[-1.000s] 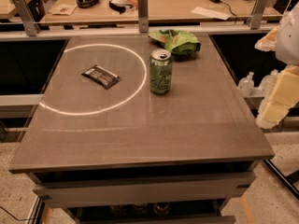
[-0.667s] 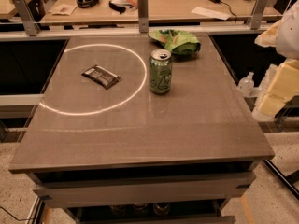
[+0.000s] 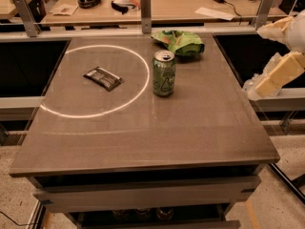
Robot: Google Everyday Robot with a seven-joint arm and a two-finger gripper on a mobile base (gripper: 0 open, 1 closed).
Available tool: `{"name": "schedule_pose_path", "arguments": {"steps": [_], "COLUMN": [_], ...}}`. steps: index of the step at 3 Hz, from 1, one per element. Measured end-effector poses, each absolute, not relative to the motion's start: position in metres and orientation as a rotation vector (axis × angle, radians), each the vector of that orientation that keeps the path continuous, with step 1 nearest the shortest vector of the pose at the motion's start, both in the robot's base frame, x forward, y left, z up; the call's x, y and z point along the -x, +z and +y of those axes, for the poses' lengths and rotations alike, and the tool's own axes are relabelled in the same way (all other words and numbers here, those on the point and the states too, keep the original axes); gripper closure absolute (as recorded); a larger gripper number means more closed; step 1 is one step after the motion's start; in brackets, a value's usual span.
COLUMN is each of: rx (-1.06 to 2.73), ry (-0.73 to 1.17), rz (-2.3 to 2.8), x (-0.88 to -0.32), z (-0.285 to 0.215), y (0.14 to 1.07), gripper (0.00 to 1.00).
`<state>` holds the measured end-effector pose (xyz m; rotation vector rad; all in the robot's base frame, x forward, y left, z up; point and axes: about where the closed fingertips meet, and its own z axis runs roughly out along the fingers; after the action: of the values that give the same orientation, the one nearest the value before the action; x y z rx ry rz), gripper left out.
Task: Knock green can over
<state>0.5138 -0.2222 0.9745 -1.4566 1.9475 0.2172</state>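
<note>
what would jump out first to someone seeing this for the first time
A slim light-green aluminium can stands upright near the middle of the grey table, just outside the right edge of a bright white ring of light that encircles a flat dark wrapper. A crumpled green-and-white plastic bag lies behind the can. The cream-coloured gripper hangs off the table's right side, apart from the can.

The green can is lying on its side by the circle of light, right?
No. The camera view shows the can standing upright, top up, by the circle of light. The gripper is off to the right, past the table edge, not touching the can.
</note>
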Motion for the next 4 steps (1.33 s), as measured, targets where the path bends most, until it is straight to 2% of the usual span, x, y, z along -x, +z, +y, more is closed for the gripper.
{"name": "schedule_pose_path", "arguments": {"steps": [1, 2, 4], "rx": [1.321, 1.244, 1.235], "ry": [0.469, 0.602, 0.62], "rz": [1.715, 1.627, 1.613], "x": [-0.52, -0.501, -0.499], "z": [-0.218, -0.207, -0.204], "y": [0.968, 0.971, 0.975], "gripper": [0.0, 0.0, 0.0]}}
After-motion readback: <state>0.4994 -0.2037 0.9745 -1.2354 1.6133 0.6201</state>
